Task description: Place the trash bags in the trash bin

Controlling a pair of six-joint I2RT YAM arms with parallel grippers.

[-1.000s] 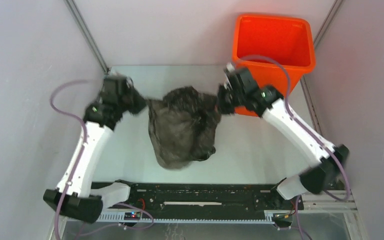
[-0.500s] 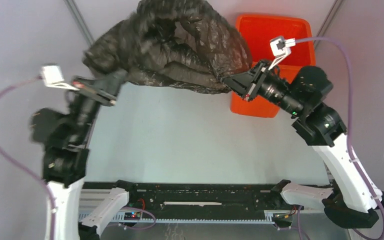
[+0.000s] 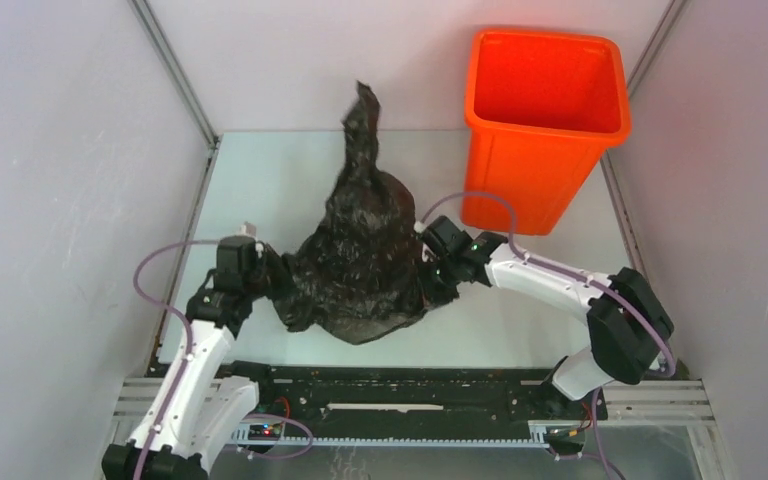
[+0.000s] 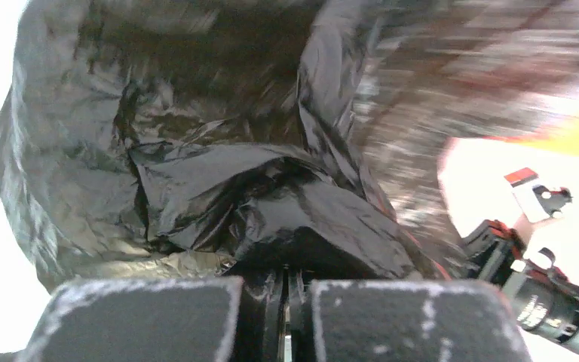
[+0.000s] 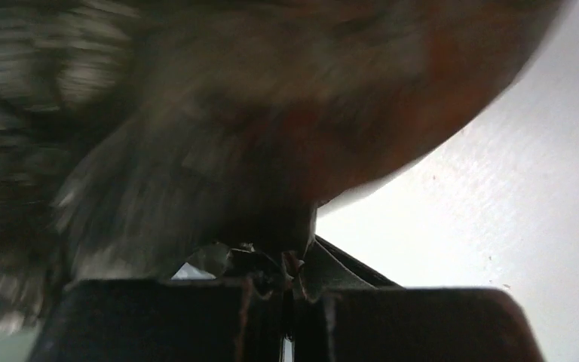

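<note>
The black trash bag (image 3: 360,260) billows low over the table's near middle, a tall peak of film rising toward the back. My left gripper (image 3: 272,280) is shut on the bag's left edge; the film fills the left wrist view (image 4: 219,196), pinched between the closed jaws. My right gripper (image 3: 428,283) is shut on the bag's right edge; the blurred film (image 5: 196,136) covers most of the right wrist view. The orange trash bin (image 3: 545,120) stands upright at the back right, apart from the bag. Its inside looks empty.
Grey side walls stand close on both sides with metal frame posts (image 3: 175,75). The table (image 3: 260,180) shows pale green-white. The arm mount rail (image 3: 410,395) runs along the near edge. The right arm (image 4: 543,302) shows at the left wrist view's lower right.
Both arms swung the bag high up toward the back, then brought it down low near the front. The bag now puffs up with a peak; both grippers kept their hold.
</note>
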